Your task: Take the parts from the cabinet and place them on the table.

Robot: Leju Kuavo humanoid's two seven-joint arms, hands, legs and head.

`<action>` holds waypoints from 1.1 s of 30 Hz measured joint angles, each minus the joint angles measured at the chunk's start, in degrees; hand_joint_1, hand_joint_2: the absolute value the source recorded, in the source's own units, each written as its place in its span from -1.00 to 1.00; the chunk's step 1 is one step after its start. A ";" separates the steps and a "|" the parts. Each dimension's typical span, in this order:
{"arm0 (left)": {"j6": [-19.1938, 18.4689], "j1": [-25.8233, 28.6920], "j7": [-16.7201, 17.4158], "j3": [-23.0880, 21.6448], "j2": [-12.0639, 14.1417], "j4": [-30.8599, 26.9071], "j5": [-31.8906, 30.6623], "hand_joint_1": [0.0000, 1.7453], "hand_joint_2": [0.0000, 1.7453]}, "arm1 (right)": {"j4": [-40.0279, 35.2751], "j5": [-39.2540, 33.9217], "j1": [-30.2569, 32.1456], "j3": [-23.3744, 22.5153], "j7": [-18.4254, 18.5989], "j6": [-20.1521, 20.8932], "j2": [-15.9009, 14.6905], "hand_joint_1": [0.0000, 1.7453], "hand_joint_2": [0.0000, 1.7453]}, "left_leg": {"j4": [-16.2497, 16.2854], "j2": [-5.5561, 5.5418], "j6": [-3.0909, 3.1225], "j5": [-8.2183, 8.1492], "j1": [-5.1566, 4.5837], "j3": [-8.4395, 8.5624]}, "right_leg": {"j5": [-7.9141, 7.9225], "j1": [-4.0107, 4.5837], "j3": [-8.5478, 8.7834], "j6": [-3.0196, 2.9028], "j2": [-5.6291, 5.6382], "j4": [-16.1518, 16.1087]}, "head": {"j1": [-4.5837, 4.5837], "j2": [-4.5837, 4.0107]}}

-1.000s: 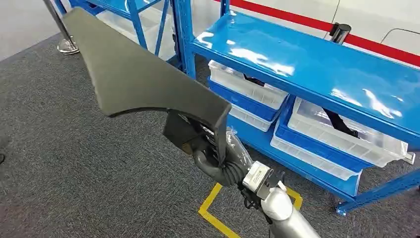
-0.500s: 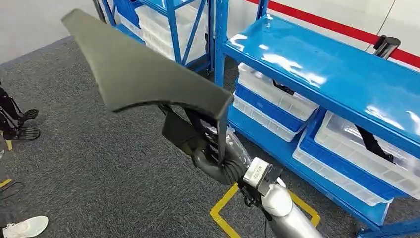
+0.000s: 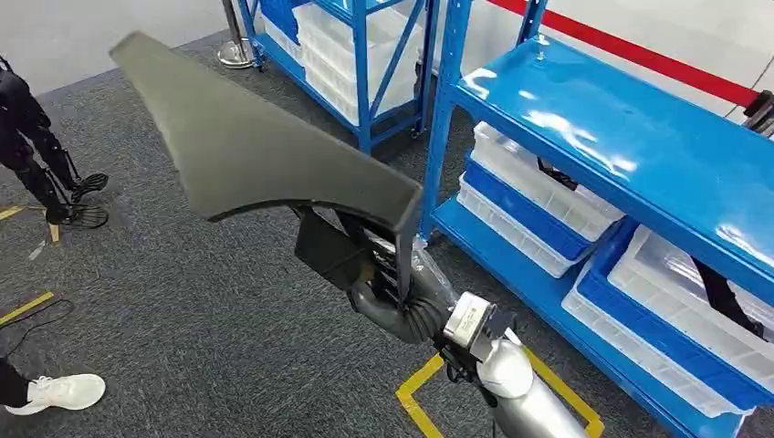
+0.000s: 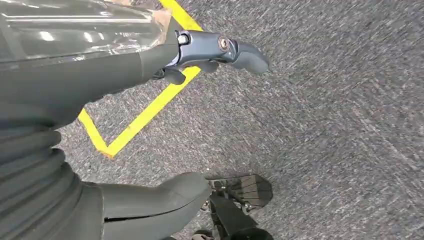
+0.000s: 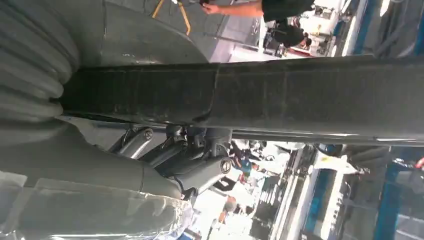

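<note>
Over grey carpet, right robot hand (image 3: 379, 274) grips long dark part (image 3: 246, 137); left robot hand (image 4: 165, 120) open.

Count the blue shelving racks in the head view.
2: the near rack on the right, with clear bins under its top shelf; the far rack at top centre. Others may lie beyond the frame.

We are in a warehouse-like workshop. We see blue steel shelving (image 3: 584, 137) stacked with clear plastic bins (image 3: 538, 196), grey industrial carpet (image 3: 183, 301), yellow floor tape (image 3: 429, 383) and a red wall stripe (image 3: 639, 55).
</note>
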 joint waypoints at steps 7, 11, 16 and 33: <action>-0.96 -0.04 0.59 -0.02 0.61 0.02 -1.07 -1.00 1.00 | 0.87 -0.09 0.42 -0.07 -0.31 0.17 -0.07 1.00 1.00 | -1.44 -4.25 1.86 1.04 0.42 0.61 | -8.01 -0.36 -9.29 0.05 5.19 19.22 | 0.17 0.00; -1.68 -0.12 1.01 -0.04 1.01 0.02 -1.07 -1.00 1.00 | 1.07 -0.04 0.45 0.22 -0.22 0.24 0.13 1.00 1.00 | -1.20 -6.98 1.62 1.01 0.53 0.92 | -0.97 -0.96 -3.24 2.40 6.27 5.15 | 0.20 0.00; -1.95 -0.41 1.36 -0.04 1.49 0.00 -1.05 -1.00 1.00 | 1.16 0.02 -0.07 0.22 0.15 0.26 0.63 1.00 1.00 | -0.85 -9.03 -0.37 1.17 0.49 -0.15 | 1.10 -0.85 -1.74 0.26 7.27 0.93 | 0.09 0.00; -1.70 -0.87 0.96 -0.02 1.25 -0.15 -0.28 -1.00 1.00 | 0.44 1.14 0.07 -0.33 0.35 1.09 1.84 1.00 1.00 | -0.84 -1.68 1.16 0.66 0.41 0.37 | -0.81 -0.08 -1.16 0.41 2.22 1.77 | 0.07 0.00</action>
